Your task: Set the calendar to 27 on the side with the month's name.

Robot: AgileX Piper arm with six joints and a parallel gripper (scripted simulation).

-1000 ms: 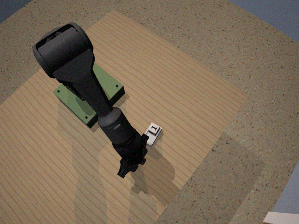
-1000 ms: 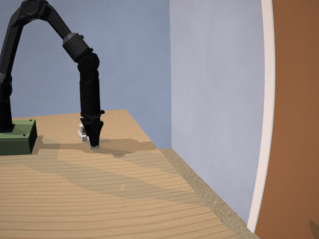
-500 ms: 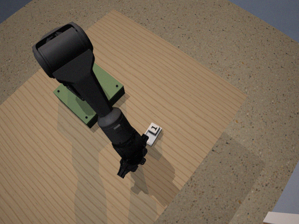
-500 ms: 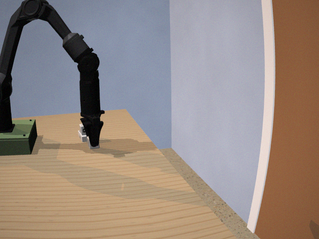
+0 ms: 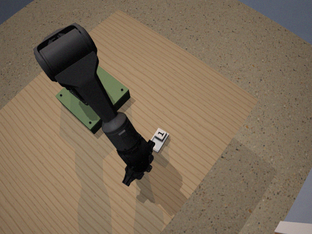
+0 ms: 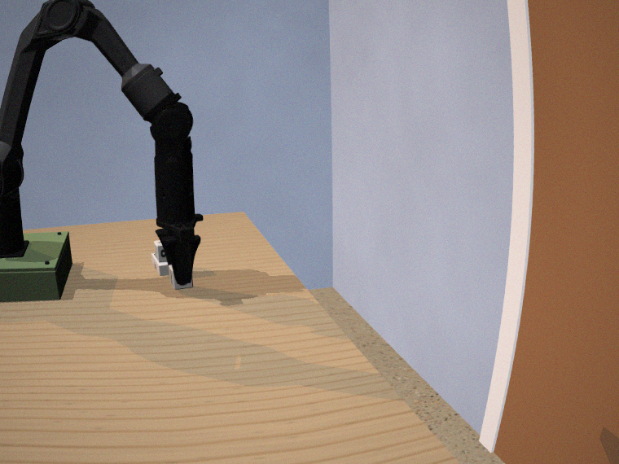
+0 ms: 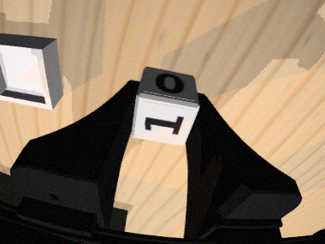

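My gripper (image 5: 126, 183) (image 6: 182, 280) (image 7: 164, 101) is shut on a white cube (image 6: 173, 280) (image 7: 159, 128), pointing down close to the table. In the wrist view the held cube shows a sideways 1 on its bright face and a 0 on its dark face. Whether it touches the table is unclear. The white tray (image 5: 157, 145) (image 6: 161, 268) (image 7: 51, 75) lies beside my gripper, and its near part shows bare floor. The other cube (image 5: 160, 134) (image 6: 157, 250) is in the tray's far half, 1 on top; its side digit is partly hidden in the exterior view.
The green base block (image 5: 114, 88) (image 6: 31, 283) stands under the arm. The wooden board (image 5: 182, 88) (image 6: 206, 407) carries the tray and the base, and its edge lies beyond the gripper, with speckled surface (image 5: 273, 114) outside it.
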